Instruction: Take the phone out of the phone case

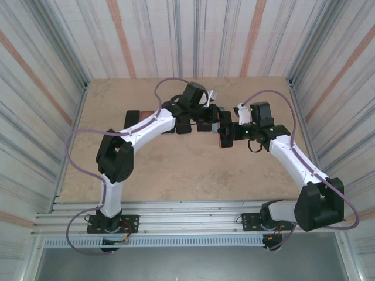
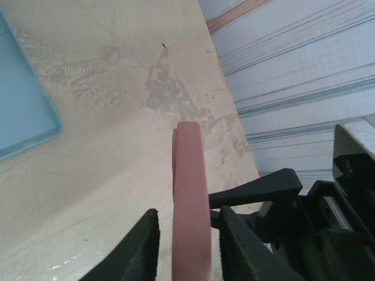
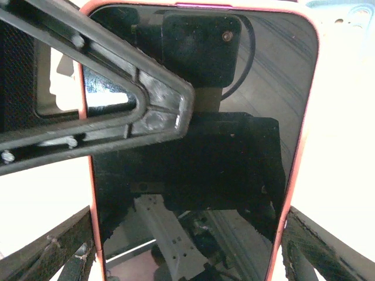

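Right hand [image 3: 188, 249] clenched on phone case [image 2: 190, 187] sides, phone [image 3: 199, 152] in case between its fingers. Left hand [image 2: 188, 215] straddles case edge, slim gaps, can't tell if grasping. Tabletop [image 2: 105, 134] below the left hand.

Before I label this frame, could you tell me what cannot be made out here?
Phone, top view: too small, partly covered by both arms.
Phone's lower end, right wrist view: cut off by the bottom edge.
Whether the left fingers press the pink case, left wrist view: gaps in shadow.
Blue case, left wrist view: cut off by the left edge.
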